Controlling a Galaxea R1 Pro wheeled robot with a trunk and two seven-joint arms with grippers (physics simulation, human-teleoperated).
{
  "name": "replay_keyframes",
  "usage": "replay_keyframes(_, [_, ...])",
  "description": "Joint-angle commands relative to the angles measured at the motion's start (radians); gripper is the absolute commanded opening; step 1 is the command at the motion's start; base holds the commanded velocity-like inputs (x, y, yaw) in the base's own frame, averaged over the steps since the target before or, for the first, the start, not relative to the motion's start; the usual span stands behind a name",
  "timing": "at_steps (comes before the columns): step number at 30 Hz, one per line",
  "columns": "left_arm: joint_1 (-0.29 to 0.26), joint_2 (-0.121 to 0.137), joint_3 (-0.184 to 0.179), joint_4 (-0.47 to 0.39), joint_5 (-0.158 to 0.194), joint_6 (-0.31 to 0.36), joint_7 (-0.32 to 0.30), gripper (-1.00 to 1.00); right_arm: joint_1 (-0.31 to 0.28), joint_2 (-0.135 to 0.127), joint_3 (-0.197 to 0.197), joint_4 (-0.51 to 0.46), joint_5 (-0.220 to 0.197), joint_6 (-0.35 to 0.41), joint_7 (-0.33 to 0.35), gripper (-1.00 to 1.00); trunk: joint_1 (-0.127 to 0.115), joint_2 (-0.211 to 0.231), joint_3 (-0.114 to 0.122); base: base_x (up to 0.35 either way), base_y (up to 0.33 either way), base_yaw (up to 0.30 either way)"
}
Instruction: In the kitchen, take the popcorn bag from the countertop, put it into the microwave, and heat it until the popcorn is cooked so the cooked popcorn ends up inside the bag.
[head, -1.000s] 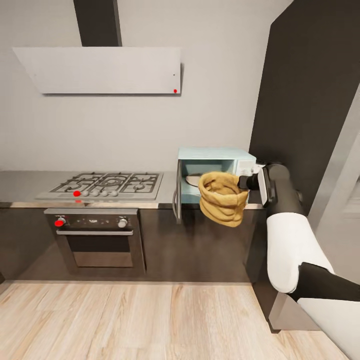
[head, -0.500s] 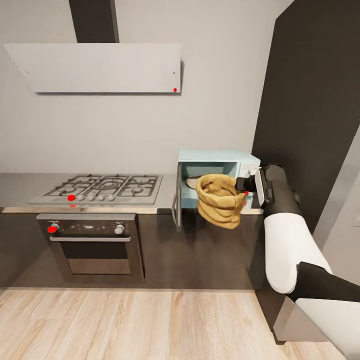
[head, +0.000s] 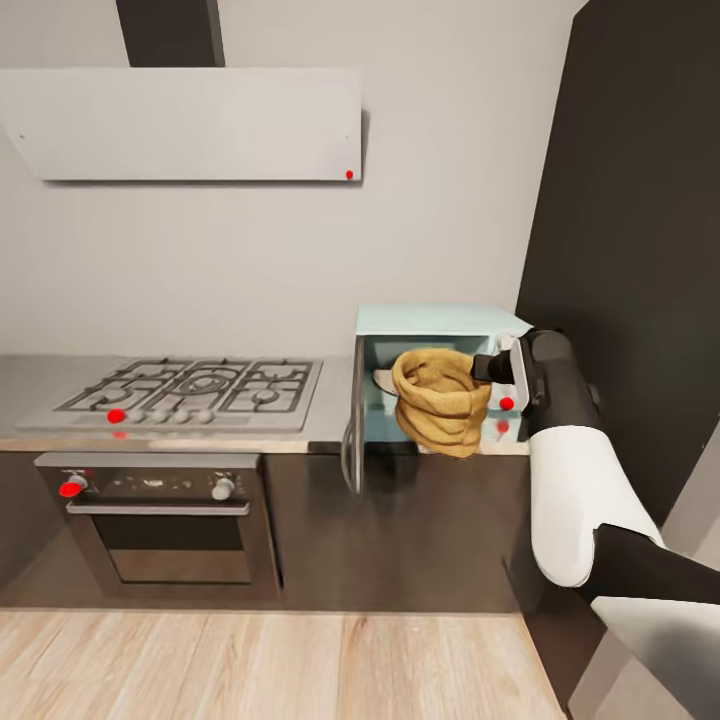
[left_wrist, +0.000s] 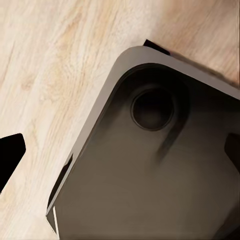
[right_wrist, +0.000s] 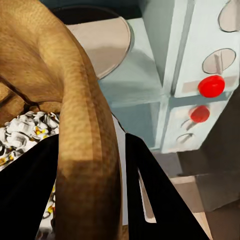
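Raised nearer the microwave (head: 440, 322), popcorn bag (head: 438, 400) stays between fingers (right_wrist: 150, 200).

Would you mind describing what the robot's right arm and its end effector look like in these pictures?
The right arm has a rounded glossy white shell segment, with dark grey to black sections above and below it. A pale flat band rings the wrist. The right end effector has two black, flat, tapering fingers. No cables or markings are visible.
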Motion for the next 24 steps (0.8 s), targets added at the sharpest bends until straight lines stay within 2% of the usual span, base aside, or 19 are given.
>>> replay_keyframes(1, [0.0,0.0,0.006,-0.001,-0.003,-0.001,0.001,1.0,-0.001,0.001,-0.004,-0.003,0.01,0.003,0.011,-1.0,0.001,0.0,-0.001,0.322,0.0,0.0])
replay_keyframes(14, [0.0,0.0,0.009,-0.002,0.001,-0.002,0.001,1.0,-0.001,0.0,-0.004,-0.014,0.01,0.003,0.011,-1.0,0.001,0.0,-0.001,0.315,0.0,0.0])
replay_keyframes(24, [0.0,0.0,0.018,-0.008,0.009,-0.002,0.001,1.0,-0.001,0.0,-0.005,-0.005,0.01,0.003,0.011,-1.0,0.001,0.0,-0.001,0.03,0.0,0.0])
